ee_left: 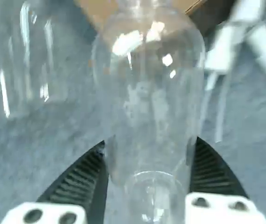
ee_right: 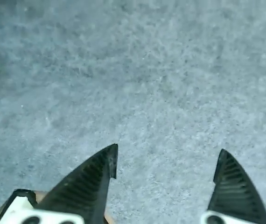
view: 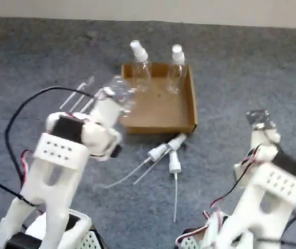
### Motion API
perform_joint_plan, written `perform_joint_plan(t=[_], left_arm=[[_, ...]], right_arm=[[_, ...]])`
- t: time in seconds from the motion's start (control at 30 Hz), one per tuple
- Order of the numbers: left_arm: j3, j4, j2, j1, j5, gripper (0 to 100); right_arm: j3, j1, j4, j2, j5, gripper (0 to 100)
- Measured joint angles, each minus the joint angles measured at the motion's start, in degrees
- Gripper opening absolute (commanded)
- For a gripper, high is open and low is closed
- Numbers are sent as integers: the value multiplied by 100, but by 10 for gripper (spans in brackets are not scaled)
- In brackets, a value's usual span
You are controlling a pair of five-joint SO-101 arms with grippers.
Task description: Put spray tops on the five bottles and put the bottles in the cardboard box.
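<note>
My left gripper is shut on a clear, topless bottle, held just off the front-left corner of the cardboard box. In the high view that bottle hangs above the carpet. Two bottles with white spray tops stand at the back of the box. Three loose spray tops with long tubes lie on the carpet in front of the box. Off to the right, my right gripper is open over bare carpet, also seen from above.
More clear bottles lie on the carpet left of the box, seen close by in the left wrist view. A black cable loops beside the left arm. Grey carpet spreads around the box, with free room on the right.
</note>
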Motion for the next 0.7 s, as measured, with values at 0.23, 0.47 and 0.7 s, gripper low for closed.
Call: perform_joint_plan(t=[0.23,0.47,0.7], left_arm=[[-1521,-290,1574,2022,756,27],[-3666,-879,4554,3235,1723,31],[-6198,-923,7121,3367,2831,175]], right_arm=[[-1987,738,-9,2084,0,275],[-2989,1116,-9,3112,0,275],[-3086,1134,-9,3253,0,275]])
